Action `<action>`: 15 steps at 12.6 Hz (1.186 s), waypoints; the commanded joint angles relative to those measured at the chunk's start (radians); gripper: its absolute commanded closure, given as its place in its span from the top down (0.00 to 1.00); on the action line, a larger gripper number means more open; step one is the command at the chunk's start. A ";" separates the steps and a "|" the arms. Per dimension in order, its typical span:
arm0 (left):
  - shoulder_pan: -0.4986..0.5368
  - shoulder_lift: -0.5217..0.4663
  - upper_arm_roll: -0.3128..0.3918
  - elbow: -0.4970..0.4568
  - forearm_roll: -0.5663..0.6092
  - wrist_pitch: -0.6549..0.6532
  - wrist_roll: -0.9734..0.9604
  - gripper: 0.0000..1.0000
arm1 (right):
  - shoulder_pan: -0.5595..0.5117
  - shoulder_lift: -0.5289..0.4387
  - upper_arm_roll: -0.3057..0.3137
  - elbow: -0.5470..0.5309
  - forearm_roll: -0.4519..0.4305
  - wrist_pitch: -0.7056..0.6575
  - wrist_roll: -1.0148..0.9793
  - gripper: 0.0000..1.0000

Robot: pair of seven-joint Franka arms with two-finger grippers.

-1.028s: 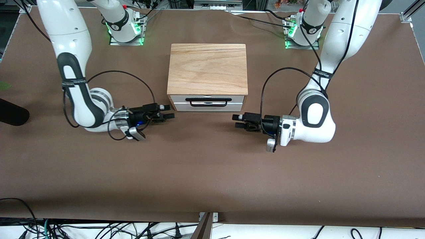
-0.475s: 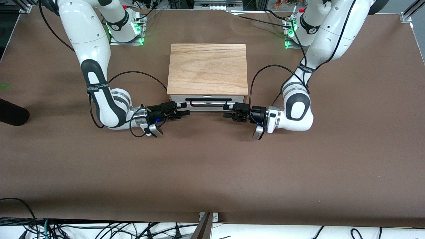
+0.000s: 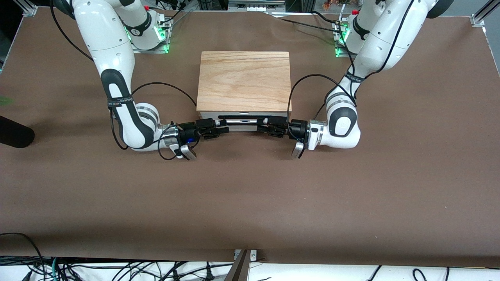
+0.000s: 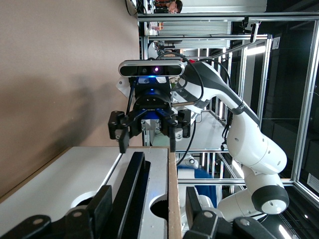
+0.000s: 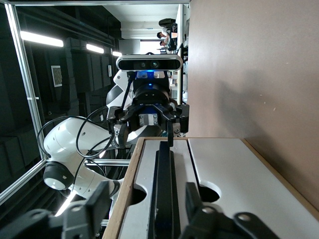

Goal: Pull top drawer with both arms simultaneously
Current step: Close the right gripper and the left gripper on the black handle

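Observation:
The top drawer [image 3: 239, 121] shows its white front just under the cabinet's light-wood top [image 3: 244, 78], with its black bar handle [image 3: 244, 116] across it. My right gripper [image 3: 225, 127] is open at the handle's end toward the right arm. My left gripper [image 3: 261, 127] is open at the end toward the left arm. In the left wrist view my left gripper [image 4: 148, 209] straddles the handle [image 4: 130, 181], fingers apart from it. In the right wrist view my right gripper [image 5: 145, 201] straddles the handle [image 5: 163, 184] the same way. Each wrist view shows the other arm's gripper farther along the bar.
The cabinet stands mid-table on brown paper [image 3: 250, 203] between the two arm bases [image 3: 148, 35] [image 3: 351, 39]. A black rounded object [image 3: 13, 134] lies at the table edge on the right arm's end. Cables hang below the table's near edge.
Both arms have swung inward from the open table in front of the cabinet. Their open grippers have closed in from either end onto the drawer handle.

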 commanded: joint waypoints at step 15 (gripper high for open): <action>-0.011 0.028 -0.003 -0.015 -0.036 -0.008 0.084 0.07 | 0.007 0.002 -0.004 -0.061 0.023 -0.010 -0.055 0.29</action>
